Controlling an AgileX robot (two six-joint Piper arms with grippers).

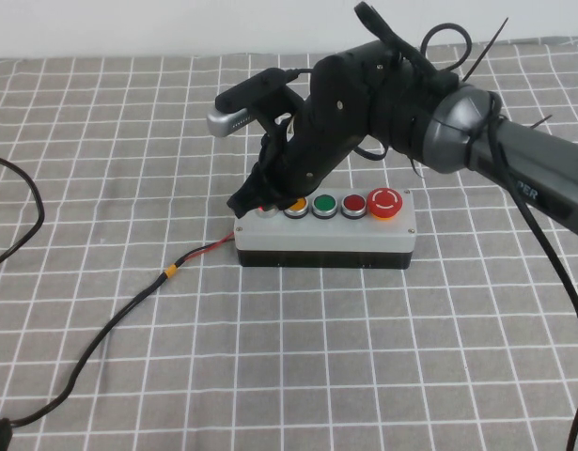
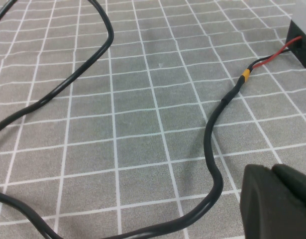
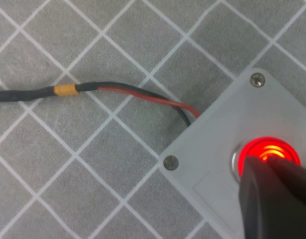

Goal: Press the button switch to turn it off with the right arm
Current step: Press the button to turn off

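Overhead, we see a table covered in a grey checked cloth [image 1: 129,169], with a grey-topped, black-based switch box [image 1: 326,240] lying near the middle, a little toward the far edge. Along its top runs a row of buttons: the button switch [image 3: 266,151] at the box's left end, then an orange button [image 1: 296,204], a green button [image 1: 324,203], a dark red button [image 1: 353,203] and a large red mushroom button [image 1: 384,202] at the right end.

Our right arm [image 1: 476,122] reaches in from the right edge of the table and bends down over the left end of the box. The right gripper [image 1: 256,199] sits directly on the button switch. From the right wrist view, the button glows bright red in its silver collar, and the dark tip of the gripper overlaps its near side. The pincer's fingers are shut.

A black cable [image 1: 91,348] with an orange band [image 1: 171,271] and bare red wire [image 1: 213,248] runs from the box's left end toward the near left corner.

Our left gripper [image 2: 277,201] shows only as a dark shape in the left wrist view, hanging above the cloth beside that cable; we cannot tell whether it is open.
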